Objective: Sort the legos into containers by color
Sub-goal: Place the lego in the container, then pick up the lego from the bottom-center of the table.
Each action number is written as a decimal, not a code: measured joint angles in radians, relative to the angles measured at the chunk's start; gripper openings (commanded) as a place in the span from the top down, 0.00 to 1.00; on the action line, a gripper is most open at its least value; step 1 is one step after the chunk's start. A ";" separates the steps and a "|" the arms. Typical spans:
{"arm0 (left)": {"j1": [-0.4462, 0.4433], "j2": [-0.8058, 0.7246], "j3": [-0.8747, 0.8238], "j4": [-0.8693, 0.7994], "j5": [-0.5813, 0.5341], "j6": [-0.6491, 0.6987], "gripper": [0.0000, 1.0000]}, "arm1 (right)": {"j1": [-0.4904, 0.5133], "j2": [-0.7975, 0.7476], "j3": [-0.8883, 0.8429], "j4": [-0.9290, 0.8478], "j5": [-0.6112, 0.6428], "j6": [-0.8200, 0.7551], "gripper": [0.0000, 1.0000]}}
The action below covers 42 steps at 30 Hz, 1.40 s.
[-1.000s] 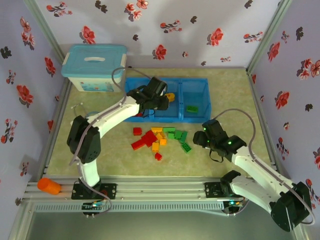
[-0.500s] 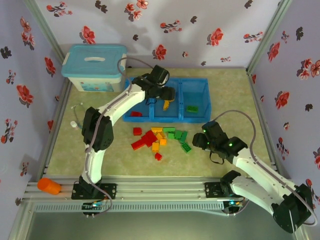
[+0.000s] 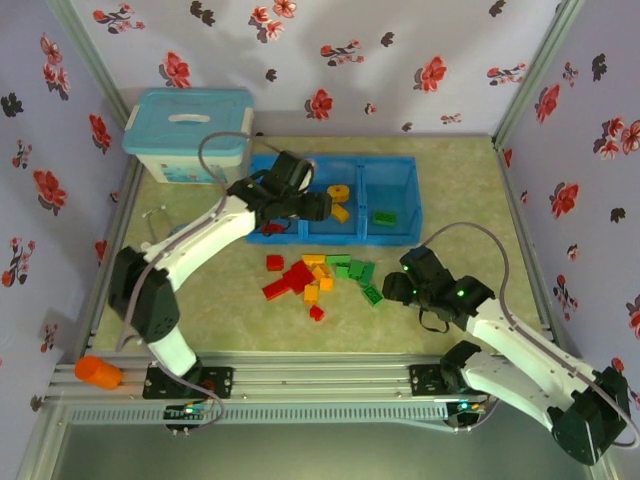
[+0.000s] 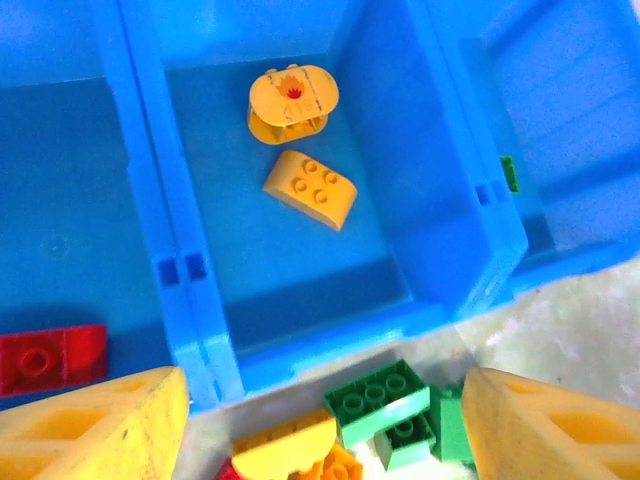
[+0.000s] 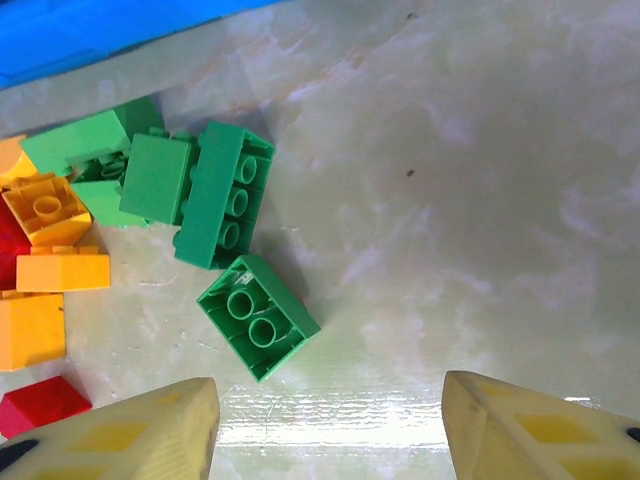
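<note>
The bright blue tray [image 3: 400,165] has three compartments. A red brick [image 4: 52,358] lies in the left one, two orange pieces [image 4: 310,188] in the middle one and a green brick [image 3: 384,217] in the right one. Loose legos [image 3: 315,275] in red, orange and green lie on the table in front of the tray. My left gripper [image 3: 318,207] hovers open over the tray's near wall, with nothing between its fingers [image 4: 100,425]. My right gripper [image 3: 393,287] is open just right of the pile, and an upturned green brick [image 5: 258,316] lies ahead of its left finger [image 5: 130,435].
A pale-blue lidded box [image 3: 188,135] stands at the back left beside the tray. An orange cylinder [image 3: 97,371] lies on the front rail at the left. Floral walls close in the table on three sides.
My left gripper has drawn back left and toward me from over the middle compartment, leaving a second orange piece lying there. My right gripper edged slightly toward the pile.
</note>
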 measured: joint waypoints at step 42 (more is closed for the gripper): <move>-0.022 -0.710 -0.896 0.230 -0.035 -0.158 0.35 | 0.200 0.672 0.210 0.103 0.047 -0.118 0.67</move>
